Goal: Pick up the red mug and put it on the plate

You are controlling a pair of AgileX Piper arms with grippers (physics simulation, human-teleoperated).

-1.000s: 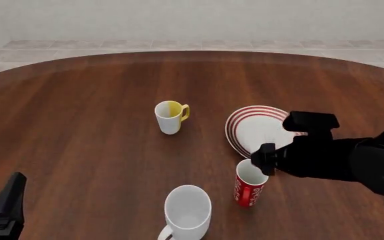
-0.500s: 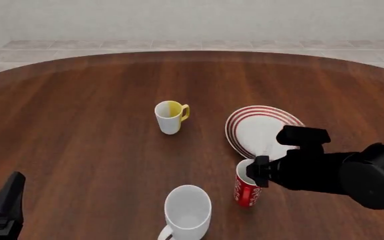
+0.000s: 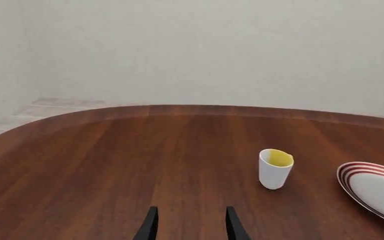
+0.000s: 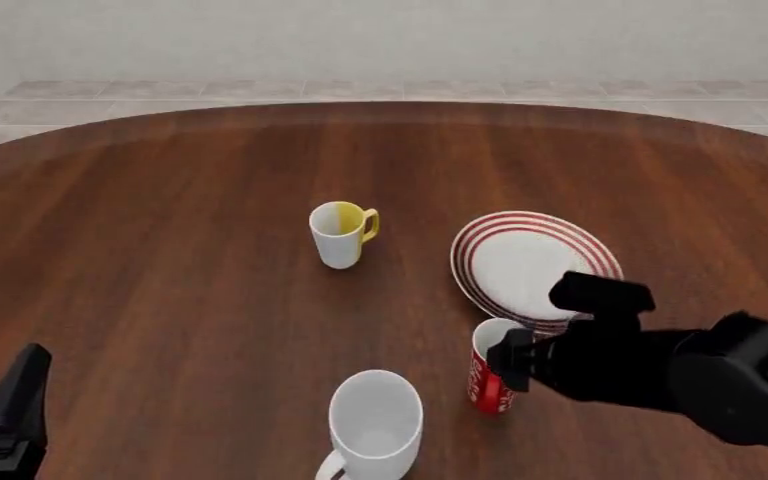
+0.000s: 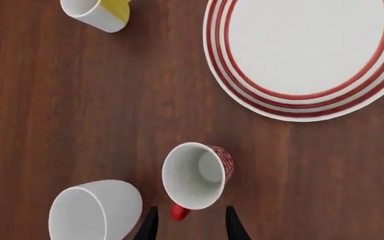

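The red mug (image 4: 488, 385) stands upright just in front of the plate (image 4: 524, 262), apart from it. My right gripper (image 4: 508, 361) hovers right above the mug and hides part of its rim. In the right wrist view the red mug (image 5: 197, 175) shows its white inside, and its red handle lies between the open fingertips (image 5: 150, 226) of the right gripper (image 5: 189, 228). The red-ringed plate (image 5: 305, 55) lies beyond it with nothing on it. My left gripper (image 4: 12, 405) rests at the table's near left corner, open and holding nothing; its fingers (image 3: 149, 228) show in the left wrist view.
A larger plain white mug (image 4: 375, 418) stands close to the left of the red mug, nearer the front edge. A white-and-yellow mug (image 4: 341, 233) stands left of the plate. The round wooden table (image 4: 157, 250) ends in a curved far edge before a tiled floor.
My right gripper has moved down and toward the near side, closing in over the red mug. The mugs, the plate and the left arm have stayed put.
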